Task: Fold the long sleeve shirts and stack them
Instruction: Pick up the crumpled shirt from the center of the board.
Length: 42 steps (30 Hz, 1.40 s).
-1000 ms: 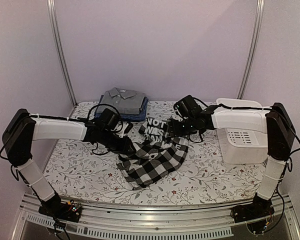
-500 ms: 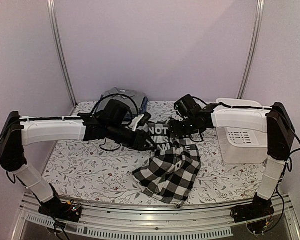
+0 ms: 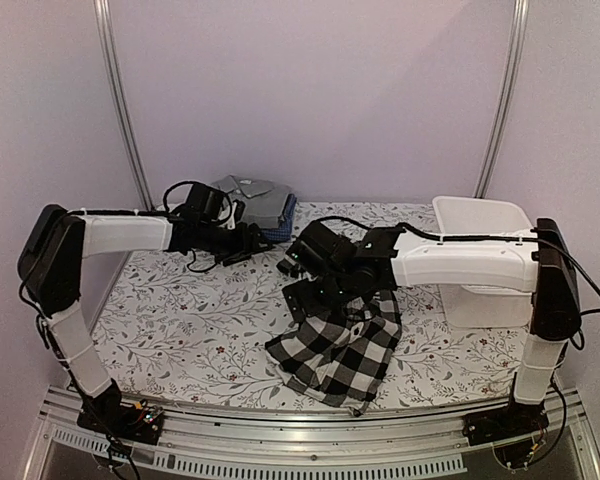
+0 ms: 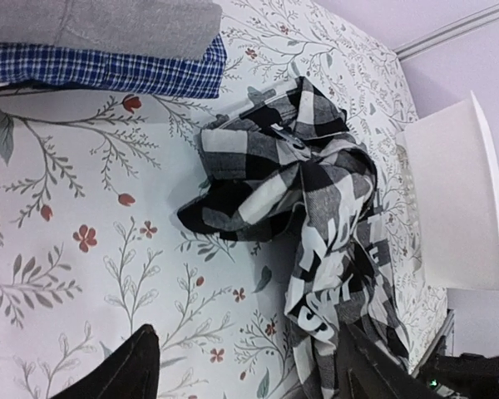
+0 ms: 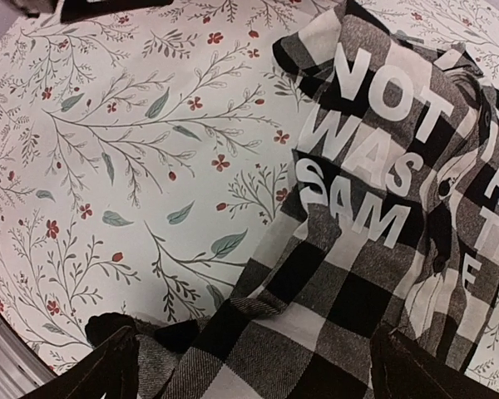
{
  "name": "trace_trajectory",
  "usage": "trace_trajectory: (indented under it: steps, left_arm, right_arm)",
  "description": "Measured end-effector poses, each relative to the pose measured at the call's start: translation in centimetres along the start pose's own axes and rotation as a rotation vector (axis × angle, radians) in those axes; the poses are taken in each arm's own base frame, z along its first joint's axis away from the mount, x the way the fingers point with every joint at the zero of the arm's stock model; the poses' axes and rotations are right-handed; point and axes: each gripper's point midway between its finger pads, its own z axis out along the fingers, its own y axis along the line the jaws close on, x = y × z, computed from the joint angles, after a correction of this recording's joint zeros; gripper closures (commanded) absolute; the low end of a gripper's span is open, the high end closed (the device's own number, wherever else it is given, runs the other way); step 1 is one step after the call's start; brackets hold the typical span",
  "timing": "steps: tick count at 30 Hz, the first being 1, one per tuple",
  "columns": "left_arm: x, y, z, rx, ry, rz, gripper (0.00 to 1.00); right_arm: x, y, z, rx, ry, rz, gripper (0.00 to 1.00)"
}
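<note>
Crumpled checked shirt (image 3: pixel 340 345) heaped on floral table (image 3: pixel 180 330), lower centre of overhead view (white lettering across one panel). Folded grey shirt (image 3: pixel 252 193) stacked on blue shirt (image 3: pixel 286 212), upper centre-left. Left gripper (image 4: pixel 245 337) spread apart, empty, near that stack. Right gripper (image 5: pixel 254 337) spread wide over checked cloth, not clamped on it. White basket (image 3: pixel 480 215) at right.

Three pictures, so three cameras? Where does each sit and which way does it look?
Top: fixed above and behind the arms, looking down on the table; left arm and right arm show.
Left wrist: on the left arm, facing across the table to the checked shirt and basket; its fingers show.
Right wrist: close above the shirt's lettering; its fingers show.
Shared: all see the checked shirt.
</note>
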Motion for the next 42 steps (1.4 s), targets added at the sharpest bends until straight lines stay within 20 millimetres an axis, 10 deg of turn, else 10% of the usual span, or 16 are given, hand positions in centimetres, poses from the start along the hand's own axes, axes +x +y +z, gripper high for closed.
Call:
trace_trajectory:
  steps: [8, 17, 34, 42]
  left_arm:
    - [-2.7, 1.2, 7.5, 0.010, 0.014, 0.017, 0.25]
    - [-0.6, 3.1, 11.9, 0.042, 0.092, -0.148, 0.25]
    - [1.3, 1.1, 9.9, 0.161, 0.061, -0.521, 0.44]
    - [-0.1, 1.0, 12.6, 0.182, 0.051, -0.530, 1.00]
  right_arm:
    - [3.7, 0.7, 2.1, 0.038, 0.108, -0.001, 0.35]
    - [6.2, -0.5, 3.0, 0.081, 0.167, 0.020, 0.88]
    - [6.3, -0.9, 2.9, 0.101, 0.167, 0.018, 1.00]
    - [5.9, -1.4, 2.3, 0.120, 0.156, -0.003, 1.00]
